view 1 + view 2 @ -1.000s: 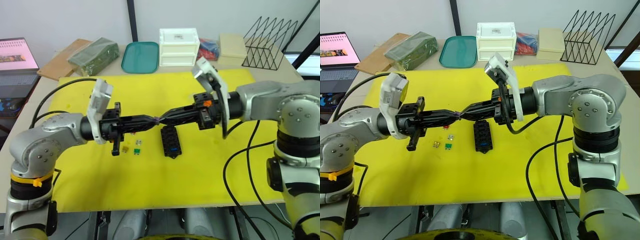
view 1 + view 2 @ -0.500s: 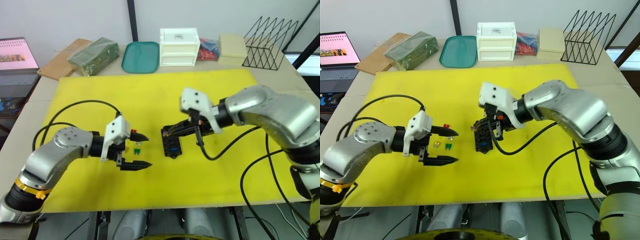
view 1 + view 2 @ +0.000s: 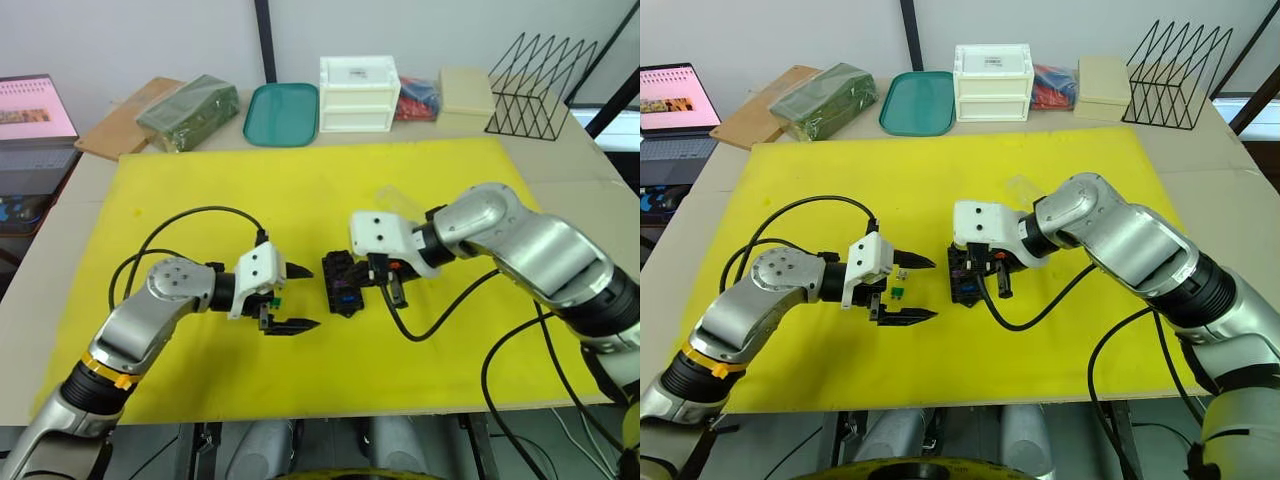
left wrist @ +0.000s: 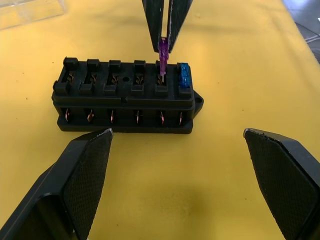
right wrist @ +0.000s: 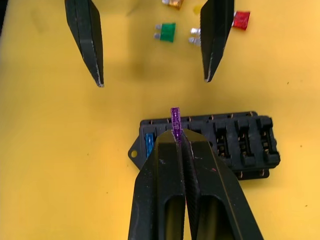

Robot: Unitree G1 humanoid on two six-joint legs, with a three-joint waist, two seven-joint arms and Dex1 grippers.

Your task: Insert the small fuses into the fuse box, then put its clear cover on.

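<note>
A yellow mat (image 3: 300,190) covers most of the surface (image 3: 590,170) in front of me. Beyond its far edge, at about 12 o'clock, I see a white drawer box (image 3: 357,94), with a teal tray (image 3: 282,114) just beside it toward 11 o'clock. Further toward 10 o'clock lie a green packet (image 3: 187,110) resting on a wooden board (image 3: 115,130), then a laptop (image 3: 30,125). Toward 1 o'clock sit a red bag (image 3: 417,97), a cream box (image 3: 465,96) and a black wire rack (image 3: 545,85).

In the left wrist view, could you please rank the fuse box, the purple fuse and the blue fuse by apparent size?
1. Fuse box, clearly largest.
2. Purple fuse and blue fuse: look alike; each partly hidden, so unranked.
</note>
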